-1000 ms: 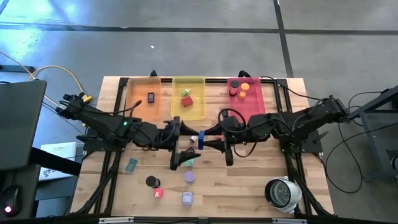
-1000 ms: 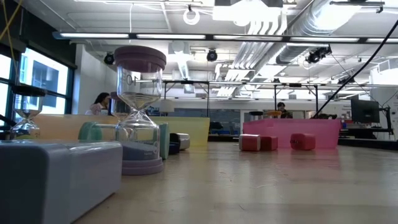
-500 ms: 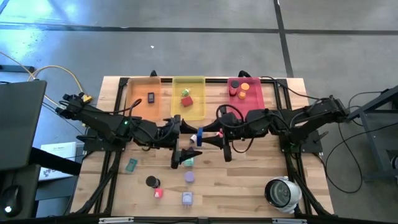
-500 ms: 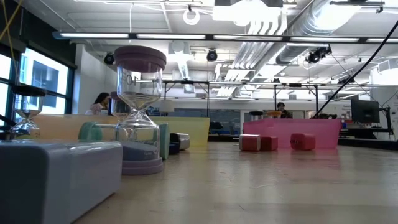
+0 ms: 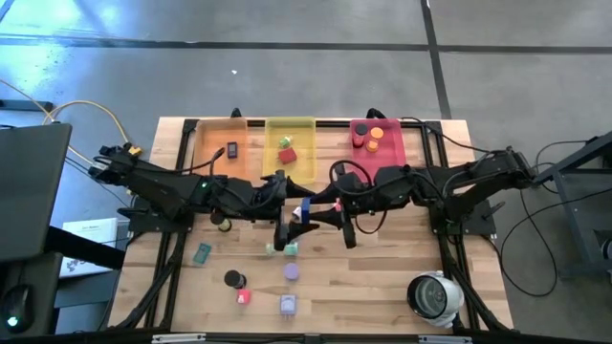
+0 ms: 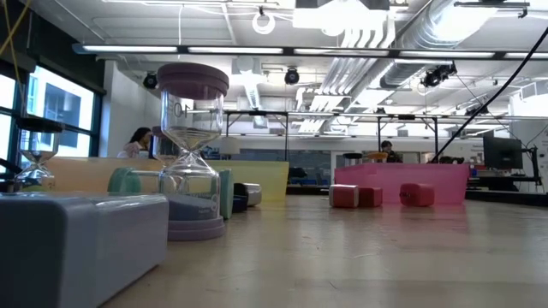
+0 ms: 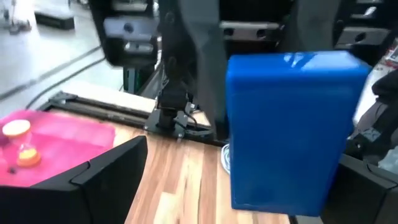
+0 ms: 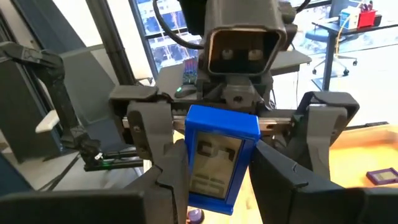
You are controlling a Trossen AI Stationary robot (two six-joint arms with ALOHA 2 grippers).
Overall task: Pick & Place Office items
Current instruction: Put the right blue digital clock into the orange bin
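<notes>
Blue item (image 8: 219, 160): clamped upright in the right hand (image 5: 319, 218), mid-surface, off the wood.
Left hand (image 5: 290, 232): fingers wide apart, now bracketing the blue item; not closed on it.
Change: left arm has advanced toward 3 o'clock since the earlier frame; right hand has drifted slightly toward 9 o'clock.
Meaning: judged a hand-to-hand transfer about to complete.
Other items: several loose at 6 o'clock; red cube (image 5: 286, 155) in yellow tray (image 5: 308, 128) at 12 o'clock.
</notes>
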